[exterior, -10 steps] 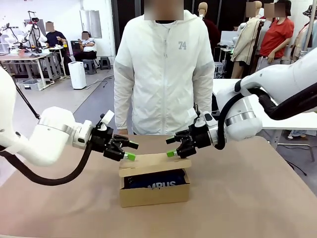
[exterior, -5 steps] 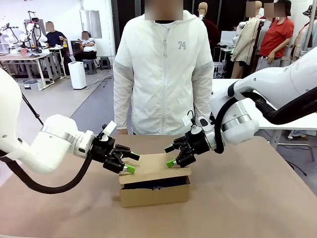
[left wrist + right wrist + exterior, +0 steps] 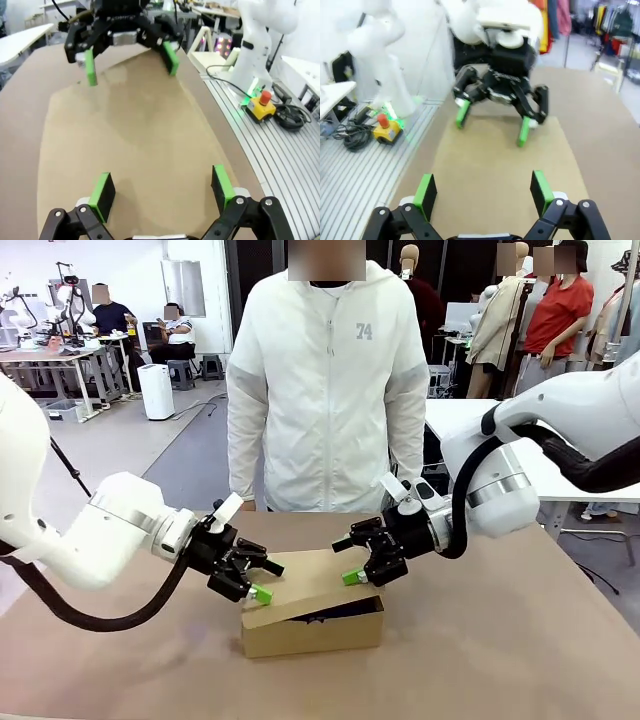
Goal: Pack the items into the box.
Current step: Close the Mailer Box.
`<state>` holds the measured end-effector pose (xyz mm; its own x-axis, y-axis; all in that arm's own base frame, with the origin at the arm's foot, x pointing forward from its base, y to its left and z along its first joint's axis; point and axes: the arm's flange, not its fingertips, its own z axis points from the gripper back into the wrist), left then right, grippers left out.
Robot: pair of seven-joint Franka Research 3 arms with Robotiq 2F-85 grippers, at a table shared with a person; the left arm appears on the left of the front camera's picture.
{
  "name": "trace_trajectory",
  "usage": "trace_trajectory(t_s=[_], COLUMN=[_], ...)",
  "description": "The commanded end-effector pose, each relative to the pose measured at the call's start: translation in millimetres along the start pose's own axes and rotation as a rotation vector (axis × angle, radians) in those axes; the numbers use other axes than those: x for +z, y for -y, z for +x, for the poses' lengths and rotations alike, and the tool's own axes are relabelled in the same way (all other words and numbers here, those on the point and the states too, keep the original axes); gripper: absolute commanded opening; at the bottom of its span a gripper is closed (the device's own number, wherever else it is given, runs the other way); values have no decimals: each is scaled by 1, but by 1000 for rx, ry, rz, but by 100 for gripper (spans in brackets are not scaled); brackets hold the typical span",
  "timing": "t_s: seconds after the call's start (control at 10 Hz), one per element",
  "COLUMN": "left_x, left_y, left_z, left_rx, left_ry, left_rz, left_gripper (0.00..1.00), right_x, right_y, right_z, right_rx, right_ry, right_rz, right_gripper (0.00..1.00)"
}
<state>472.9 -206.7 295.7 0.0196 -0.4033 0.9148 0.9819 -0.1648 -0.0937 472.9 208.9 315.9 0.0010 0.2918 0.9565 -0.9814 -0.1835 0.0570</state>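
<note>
Presently both of my grippers sit over the cardboard box [image 3: 311, 620], which stands on the brown table [image 3: 520, 640] near the middle, just in front of the person in the white jacket [image 3: 328, 390] at the far side.

Box: brown corrugated carton, its flap lid [image 3: 305, 582] lying low and tilted over the opening, not quite flat. A narrow dark gap shows under the flap's near edge; something dark lies inside, but I cannot tell which item it is.

Left gripper [image 3: 262, 580]: jaws spread wide, nothing between them. Its lower green pad is at the near left corner of the flap; whether it touches I cannot tell. In my left wrist view the two green fingers [image 3: 102, 195] stand wide apart over bare flap cardboard.

Right gripper [image 3: 347, 560]: jaws likewise wide apart and holding nothing, with the lower green pad at the right part of the flap. In my right wrist view its fingers [image 3: 426, 192] straddle plain cardboard, and the left gripper faces it across the flap.

Neither the utility knife nor the stapler can be made out.
</note>
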Motion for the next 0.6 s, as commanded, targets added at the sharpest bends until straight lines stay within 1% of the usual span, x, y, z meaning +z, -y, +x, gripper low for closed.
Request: trace_trajectory(t_s=[0.0,0.1,0.2,0.3,0.4,0.5], left_x=[-5,-8,-9,-9,-8,-8], left_y=[11,10,8,6,5,4], left_z=[4,2,-1,-1,1,2], left_rx=[-19,-11,-7,-3,-1,-2], left_ry=[-63,-77,-81,-80,-89,-105], left_rz=[-10,-24,-33,-32,-29,-38], left_gripper=[100,100,100,100,100,100], right_x=[5,2,0,-1,-1,-1], right_y=[-8,-6,0,5,8,12], right_z=[-8,-14,-21,-26,-28,-29], right_rx=[-5,-23,-57,-83,-90,-105], right_ry=[36,8,-22,-22,-12,-18], right_rz=[56,37,-26,-50,-39,-72], right_gripper=[100,100,100,100,100,100])
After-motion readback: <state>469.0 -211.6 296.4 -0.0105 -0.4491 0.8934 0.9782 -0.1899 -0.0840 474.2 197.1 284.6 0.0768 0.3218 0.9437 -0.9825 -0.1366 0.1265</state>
